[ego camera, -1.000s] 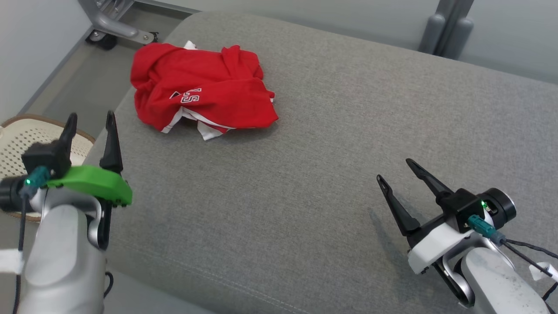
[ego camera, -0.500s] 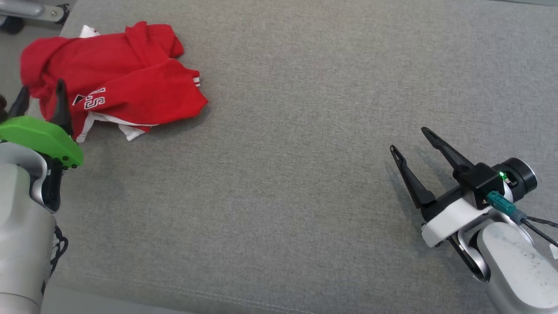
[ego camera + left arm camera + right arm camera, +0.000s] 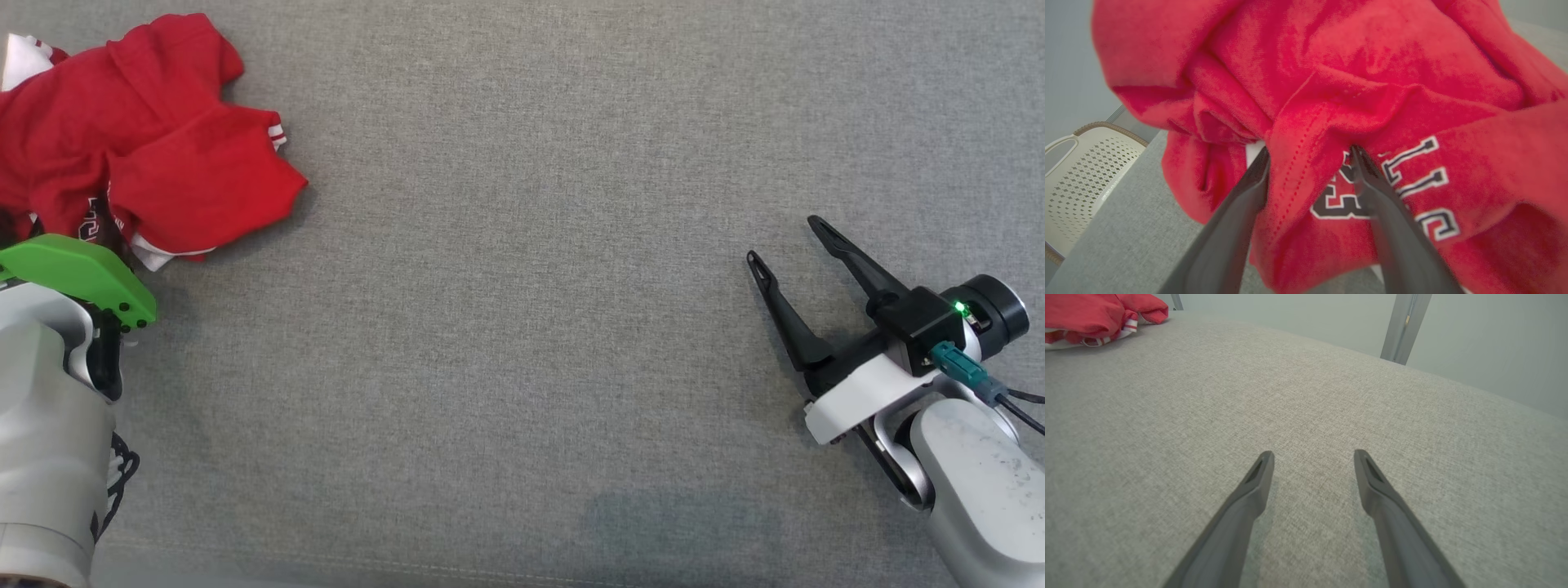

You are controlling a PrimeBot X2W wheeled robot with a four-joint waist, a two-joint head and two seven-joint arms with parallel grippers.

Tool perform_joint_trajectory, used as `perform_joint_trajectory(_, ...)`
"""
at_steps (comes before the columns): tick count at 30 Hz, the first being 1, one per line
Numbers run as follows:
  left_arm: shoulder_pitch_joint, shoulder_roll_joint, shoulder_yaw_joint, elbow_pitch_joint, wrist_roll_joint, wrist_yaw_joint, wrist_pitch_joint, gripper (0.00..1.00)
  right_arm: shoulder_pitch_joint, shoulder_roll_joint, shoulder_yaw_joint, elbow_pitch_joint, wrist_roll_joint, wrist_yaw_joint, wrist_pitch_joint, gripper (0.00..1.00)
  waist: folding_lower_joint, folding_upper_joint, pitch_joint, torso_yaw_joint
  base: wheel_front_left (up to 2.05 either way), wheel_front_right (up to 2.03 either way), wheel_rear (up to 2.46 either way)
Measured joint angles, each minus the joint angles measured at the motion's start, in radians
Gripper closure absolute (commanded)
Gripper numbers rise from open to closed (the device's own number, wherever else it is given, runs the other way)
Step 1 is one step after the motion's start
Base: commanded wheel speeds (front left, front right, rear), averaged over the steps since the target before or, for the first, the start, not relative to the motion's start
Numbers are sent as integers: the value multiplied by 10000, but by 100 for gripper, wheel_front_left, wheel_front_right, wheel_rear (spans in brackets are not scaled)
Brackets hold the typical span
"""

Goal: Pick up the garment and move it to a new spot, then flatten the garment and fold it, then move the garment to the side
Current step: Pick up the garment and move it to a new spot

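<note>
garment (image 3: 155, 139): far left on cushion (image 3: 522, 343) | right gripper (image 3: 782, 238): right, well apart from garment

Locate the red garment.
The red garment lies crumpled at the head view's upper left on the grey cushion, the left gripper straddling a fold, jaws open.

a broad padded surface (image 3: 522, 343) covered in grey woven fabric spreads across the head view, with a stitched seam (image 3: 367, 567) running near its lower edge and a faint darker patch of shade (image 3: 678, 523) just above that seam. in the right wrist view the fabric runs back to a plain pale grey-green wall (image 3: 1494, 343), where a grey metal post (image 3: 1404, 326) stands upright. in the left wrist view a cream perforated basket (image 3: 1081, 175) with a brown rim sits beside the surface's edge. the light is soft and even.
</note>
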Motion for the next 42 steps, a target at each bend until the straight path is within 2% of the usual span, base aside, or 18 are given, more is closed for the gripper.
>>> perform_joint_trajectory(1,-67,-19,-42,29,13,48,-69,100,-36,13,8,0,2,0,0,0,0,0,19,-10,0,0,0)
perform_joint_trajectory(6,-332,71,-336,6,399,349,-470,100,-17,232,-117,71,73,0,0,0,0,0,-186,3,0,0,0)
perform_joint_trajectory(11,-568,353,-773,-449,1072,380,-589,100,389,575,-307,303,109,0,0,0,0,0,-688,127,0,0,0)
perform_joint_trajectory(15,-802,652,-842,-1685,1607,472,-619,100,571,989,-362,401,165,0,0,0,0,0,-1229,214,0,0,0)
perform_joint_trajectory(22,-914,577,-844,-3707,2343,286,-631,100,864,1565,-401,485,198,0,0,0,-1,0,-2125,221,0,0,0)
perform_joint_trajectory(26,-848,171,-813,-4953,2642,82,-635,100,1048,1789,-491,476,222,0,0,0,-1,0,-2652,40,0,0,0)
perform_joint_trajectory(32,338,-863,-759,-6251,2635,-119,-650,100,1196,1929,-658,437,234,0,0,0,-1,0,-3087,-689,0,0,0)
perform_joint_trajectory(38,2030,-1712,-719,-6357,2479,-244,-650,100,1270,1967,-813,374,236,0,0,0,-1,0,-3214,-1721,0,0,0)
perform_joint_trajectory(42,2774,-2355,-1035,-6280,2642,-293,-648,100,1273,1958,-1133,301,245,0,0,0,-1,1,-3153,-2425,0,0,0)
